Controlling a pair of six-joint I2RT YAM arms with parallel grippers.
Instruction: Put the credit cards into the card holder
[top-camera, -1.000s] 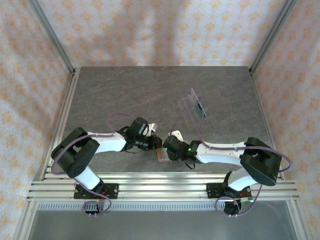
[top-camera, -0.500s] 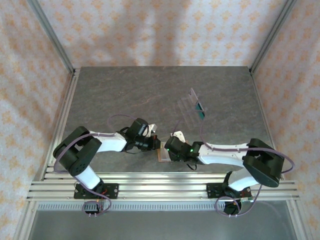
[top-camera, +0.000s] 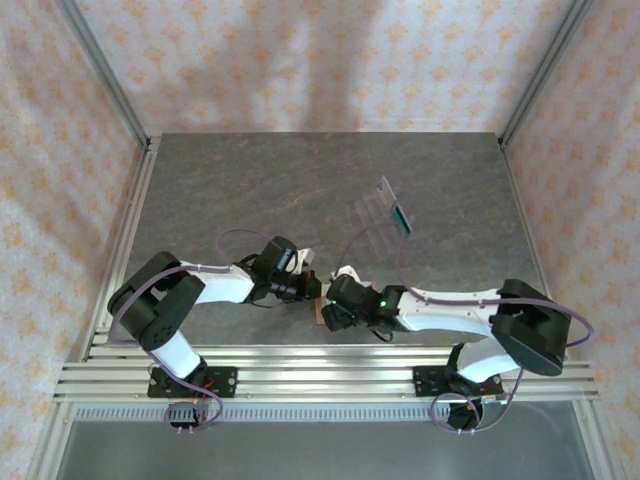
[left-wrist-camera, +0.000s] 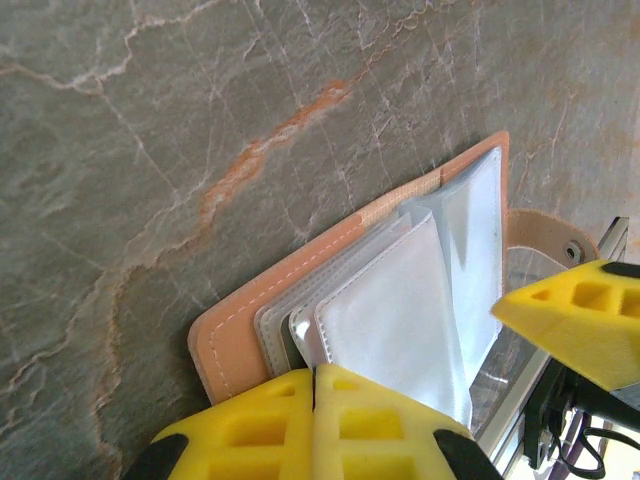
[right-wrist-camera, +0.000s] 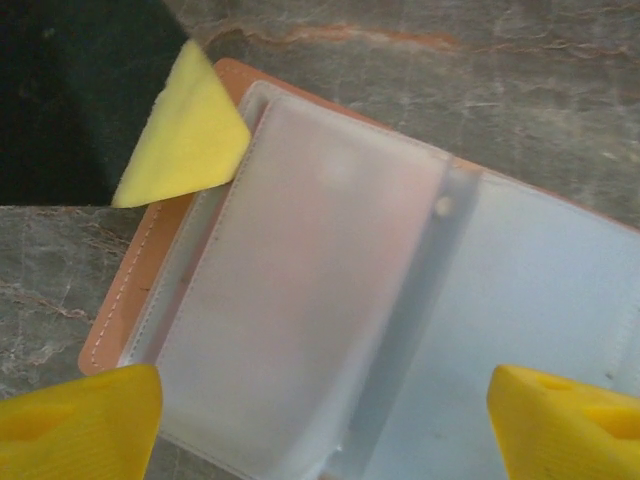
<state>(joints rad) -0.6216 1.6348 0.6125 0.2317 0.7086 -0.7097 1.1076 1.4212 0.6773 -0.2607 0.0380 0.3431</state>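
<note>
The card holder (top-camera: 316, 318) lies open on the table between the two arms, its tan inside (left-wrist-camera: 235, 340) up and several clear sleeves (right-wrist-camera: 320, 280) fanned out. My left gripper (top-camera: 308, 286) sits at the holder's corner with its yellow fingers (left-wrist-camera: 316, 400) shut on the sleeves' edge; one fingertip (right-wrist-camera: 185, 130) is also in the right wrist view. My right gripper (top-camera: 327, 306) is open just above the holder, its fingers (right-wrist-camera: 80, 420) straddling the sleeves. One dark card (top-camera: 402, 218) stands in the clear stand. I cannot make out the pale card.
The clear plastic stand (top-camera: 380, 208) is on the table behind the right arm, toward the middle right. The holder's snap tab (left-wrist-camera: 545, 240) points at the metal rail (top-camera: 320, 368) along the near edge. Patterned walls enclose the grey stone table (top-camera: 250, 180).
My right gripper has shifted slightly left and toward the near edge, over the open holder. The left arm has held still.
</note>
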